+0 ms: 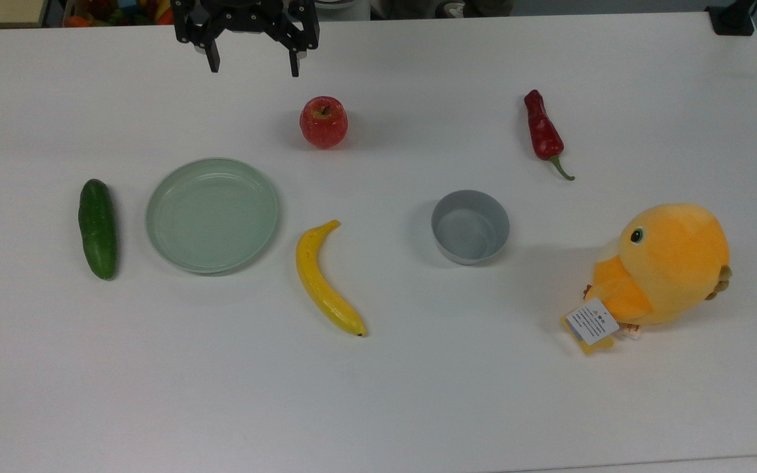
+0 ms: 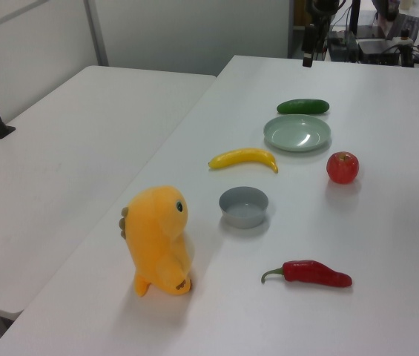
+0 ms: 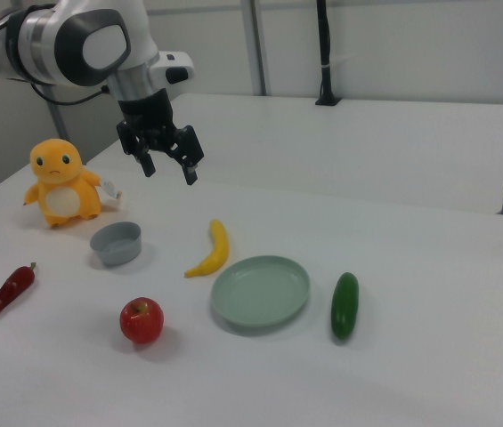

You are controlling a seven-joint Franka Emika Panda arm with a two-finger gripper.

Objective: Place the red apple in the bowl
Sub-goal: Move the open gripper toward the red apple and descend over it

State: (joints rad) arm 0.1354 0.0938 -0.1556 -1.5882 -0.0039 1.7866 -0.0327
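So I'm right at the start of this one, nothing grabbed yet. My gripper [image 1: 252, 67] is hanging up in the air with the fingers spread wide and nothing between them, near the top edge of the top view, above bare table [image 1: 378, 394]. The red apple [image 1: 323, 122] is sitting upright on the table, stem up, a bit below and to the right of me in the top view, not touching anything. The bowl [image 1: 470, 226] is empty and sits further down and to the right of the apple in the top view, well apart from it, with the banana [image 1: 327, 279] off to its left there. My read is that the reach-and-grasp step is what's on now: I'd need to slide over until the apple sits between my fingers, come down around its widest part, close, lift, then carry it across to the bowl. The bowl looks only a little wider than the apple, so I figure the drop needs to be fairly centred. Head count on the table: one apple, one grey bowl, one pale-green plate [image 1: 211, 215], one banana, one cucumber [image 1: 98, 228], one red chili pepper [image 1: 543, 133] and one orange plush toy [image 1: 664, 266].
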